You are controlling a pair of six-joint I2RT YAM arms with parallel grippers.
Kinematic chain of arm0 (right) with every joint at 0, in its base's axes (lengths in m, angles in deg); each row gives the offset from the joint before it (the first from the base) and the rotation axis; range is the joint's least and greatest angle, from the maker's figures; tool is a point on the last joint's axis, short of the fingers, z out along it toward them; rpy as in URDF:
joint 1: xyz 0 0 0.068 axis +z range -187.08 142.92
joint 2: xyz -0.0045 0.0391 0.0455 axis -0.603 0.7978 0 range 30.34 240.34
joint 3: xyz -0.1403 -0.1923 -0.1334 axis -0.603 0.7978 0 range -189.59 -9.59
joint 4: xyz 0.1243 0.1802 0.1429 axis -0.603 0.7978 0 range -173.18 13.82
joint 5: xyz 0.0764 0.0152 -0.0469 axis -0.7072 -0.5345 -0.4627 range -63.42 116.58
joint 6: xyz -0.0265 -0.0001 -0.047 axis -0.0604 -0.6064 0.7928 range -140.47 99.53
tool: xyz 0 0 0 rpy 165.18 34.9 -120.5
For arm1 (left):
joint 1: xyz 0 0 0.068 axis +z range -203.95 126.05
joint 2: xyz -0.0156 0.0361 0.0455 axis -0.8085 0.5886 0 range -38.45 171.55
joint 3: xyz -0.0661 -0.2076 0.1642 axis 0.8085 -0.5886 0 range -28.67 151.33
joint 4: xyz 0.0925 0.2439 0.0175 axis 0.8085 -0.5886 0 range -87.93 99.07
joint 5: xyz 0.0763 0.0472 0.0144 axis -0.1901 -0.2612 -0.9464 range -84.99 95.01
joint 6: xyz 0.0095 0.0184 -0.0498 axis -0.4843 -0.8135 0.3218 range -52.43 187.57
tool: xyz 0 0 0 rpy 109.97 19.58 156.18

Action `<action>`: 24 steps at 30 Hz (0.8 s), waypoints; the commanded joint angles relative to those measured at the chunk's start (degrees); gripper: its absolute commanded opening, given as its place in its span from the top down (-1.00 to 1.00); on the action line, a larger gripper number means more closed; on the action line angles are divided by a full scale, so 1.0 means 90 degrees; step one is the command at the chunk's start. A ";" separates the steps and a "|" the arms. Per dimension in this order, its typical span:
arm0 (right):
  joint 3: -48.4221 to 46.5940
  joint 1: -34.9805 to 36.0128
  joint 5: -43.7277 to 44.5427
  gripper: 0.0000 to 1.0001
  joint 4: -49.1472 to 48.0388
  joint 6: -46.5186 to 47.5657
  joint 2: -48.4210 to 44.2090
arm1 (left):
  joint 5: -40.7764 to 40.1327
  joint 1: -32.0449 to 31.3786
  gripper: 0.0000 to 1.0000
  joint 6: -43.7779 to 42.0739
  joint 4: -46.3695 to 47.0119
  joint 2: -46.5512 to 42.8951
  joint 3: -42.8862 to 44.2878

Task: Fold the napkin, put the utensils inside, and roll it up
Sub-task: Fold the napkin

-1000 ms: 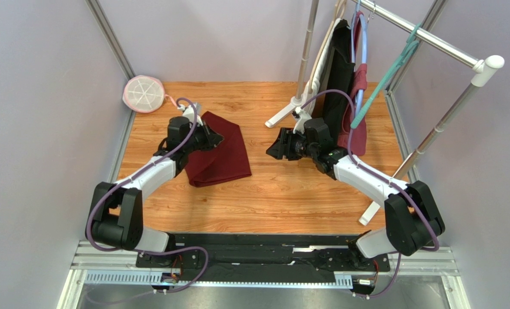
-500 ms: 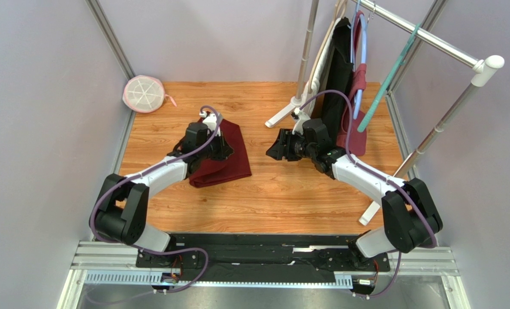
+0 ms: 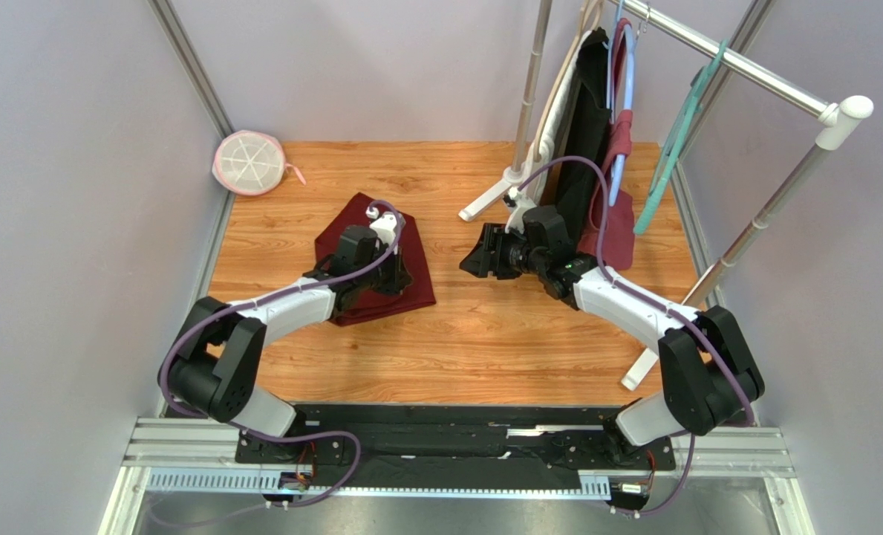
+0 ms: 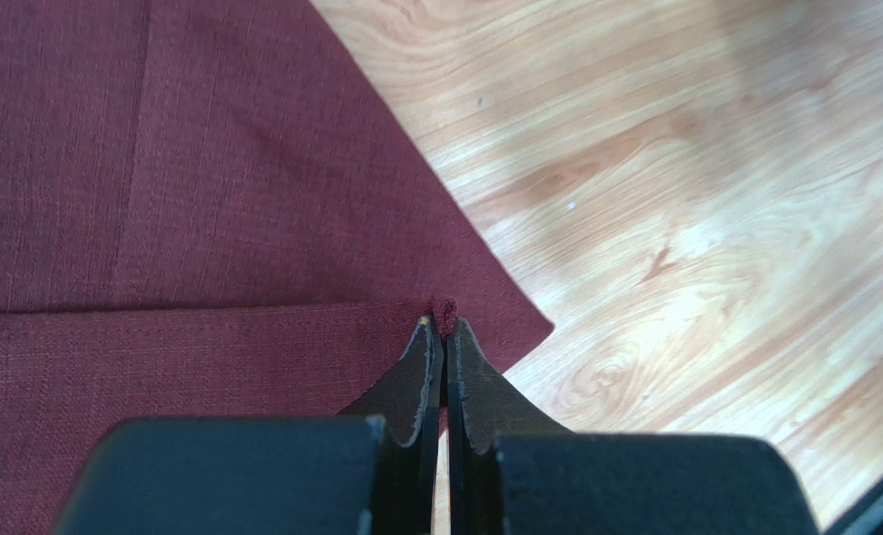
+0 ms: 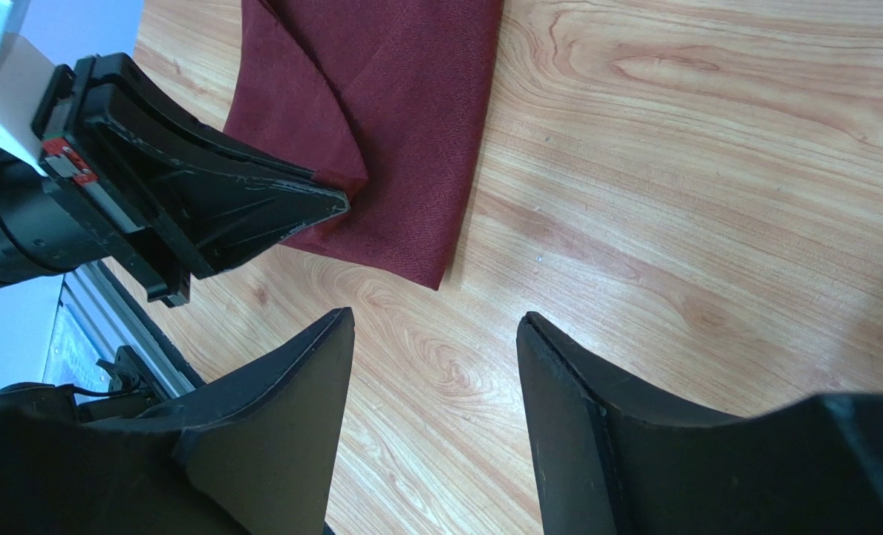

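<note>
The left pincer (image 4: 443, 330) is clamped on a corner of the napkin (image 3: 416, 288). The left wrist view shows its jaws together, with a small nub of red cloth pinched at the tips. A second ago this pincer was over the napkin's far left edge, and half a second ago it was midway across. Now it sits low over the near right part, close to the right edge. The corner has come with it, so a flap lies doubled over the lower layer. In the wrist view the flap's hemmed edge runs straight across the cloth beneath.

The napkin lies on the bench (image 3: 501, 334), left of centre. The right pincer (image 5: 434, 323) hangs above bare wood just right of the napkin, jaws wide apart and holding nothing. It has barely moved over the second.

My reading is that this fold is nearly laid. The likely next move is to lower the corner and let it go. The held corner seems to fall a little short of the lower layer's point, so the fold may want squaring. No utensils show in any view, so placing them and rolling up are not yet begun
</note>
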 commanded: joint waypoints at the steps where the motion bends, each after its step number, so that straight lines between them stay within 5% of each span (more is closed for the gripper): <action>1: 0.0000 -0.0030 -0.0034 -0.19 -0.0230 -0.0087 0.0031 | -0.0333 -0.0102 1.00 -0.0335 -0.0046 0.0061 0.0151; 11: 0.0000 -0.0021 -0.0102 -0.19 -0.0250 -0.0097 0.0139 | -0.0568 -0.0405 1.00 -0.0169 0.0110 0.0471 0.0229; 18: 0.0068 0.0038 -0.0141 -0.19 -0.0211 -0.0077 0.0188 | -0.0441 -0.0444 -0.66 0.0261 0.0091 0.0218 0.0550; 24: -0.0009 0.0165 -0.0112 -0.20 -0.0123 -0.0009 0.0353 | -0.0995 -0.0444 -0.73 0.0358 -0.0678 -0.0719 0.0620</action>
